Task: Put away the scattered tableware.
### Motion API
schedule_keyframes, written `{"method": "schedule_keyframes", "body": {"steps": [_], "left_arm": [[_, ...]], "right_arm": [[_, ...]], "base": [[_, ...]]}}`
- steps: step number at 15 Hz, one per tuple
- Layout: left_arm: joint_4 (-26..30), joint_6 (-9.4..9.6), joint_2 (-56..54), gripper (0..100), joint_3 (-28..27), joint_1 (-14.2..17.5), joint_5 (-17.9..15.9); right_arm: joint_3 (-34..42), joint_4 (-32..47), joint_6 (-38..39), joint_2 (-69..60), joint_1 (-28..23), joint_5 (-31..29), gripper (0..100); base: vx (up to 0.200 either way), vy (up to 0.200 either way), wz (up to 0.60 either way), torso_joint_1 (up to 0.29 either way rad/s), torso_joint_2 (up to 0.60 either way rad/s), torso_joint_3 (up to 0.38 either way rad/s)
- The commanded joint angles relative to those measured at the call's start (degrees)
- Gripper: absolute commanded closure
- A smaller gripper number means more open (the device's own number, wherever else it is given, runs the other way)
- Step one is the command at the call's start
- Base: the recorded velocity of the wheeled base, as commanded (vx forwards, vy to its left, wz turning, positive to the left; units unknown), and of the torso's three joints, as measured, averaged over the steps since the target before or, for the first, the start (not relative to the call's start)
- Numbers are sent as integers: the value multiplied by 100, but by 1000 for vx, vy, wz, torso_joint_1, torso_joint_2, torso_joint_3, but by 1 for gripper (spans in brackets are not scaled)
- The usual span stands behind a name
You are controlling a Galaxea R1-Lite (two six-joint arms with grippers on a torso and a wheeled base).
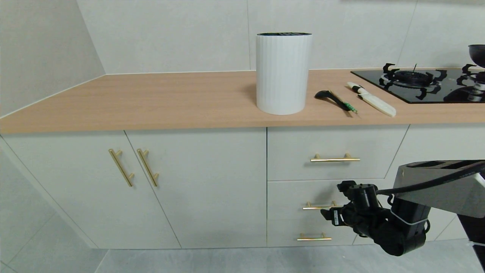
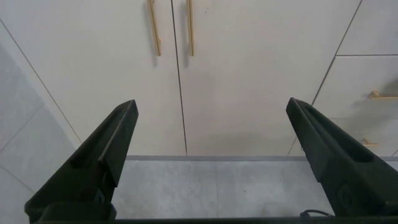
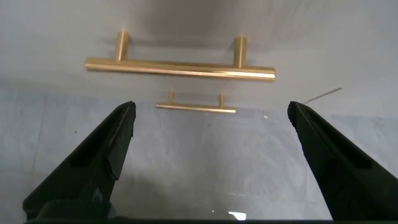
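Observation:
On the wooden counter (image 1: pixel 151 100) stands a tall white ribbed holder (image 1: pixel 283 74). To its right lie a black spoon (image 1: pixel 328 95), a pair of chopsticks with green ends (image 1: pixel 344 102) and a white knife (image 1: pixel 373 99). My right gripper (image 1: pixel 329 215) hangs low in front of the drawers, well below the counter. It is open and empty, and faces the middle drawer's brass handle (image 3: pixel 180 68). My left gripper (image 2: pixel 211 106) is open too and holds nothing. It points at the two cabinet doors with brass handles (image 2: pixel 155 28) and the floor below them.
A black gas hob (image 1: pixel 420 83) takes up the counter's right end, close to the knife. Three drawers (image 1: pixel 335 151) are stacked under the tableware, all closed. Double cabinet doors (image 1: pixel 132 182) are to the left. The counter left of the holder is bare wood.

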Motion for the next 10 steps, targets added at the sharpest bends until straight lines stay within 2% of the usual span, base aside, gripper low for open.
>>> {"method": "schedule_keyframes", "body": {"steps": [1,7,10], "left_arm": [[0,-1,9,0,0,-7,1],[0,-1,9,0,0,1,1],[0,-1,9,0,0,1,1]], "right_arm": [[-170,-10,43,160,-23,-3,0],[-636,7,210,389,-76,-56,0],[-425,245,201,2,-181,-21,0]], "base": [[0,0,0,0,0,0],[0,0,0,0,0,0],[0,0,0,0,0,0]]}}
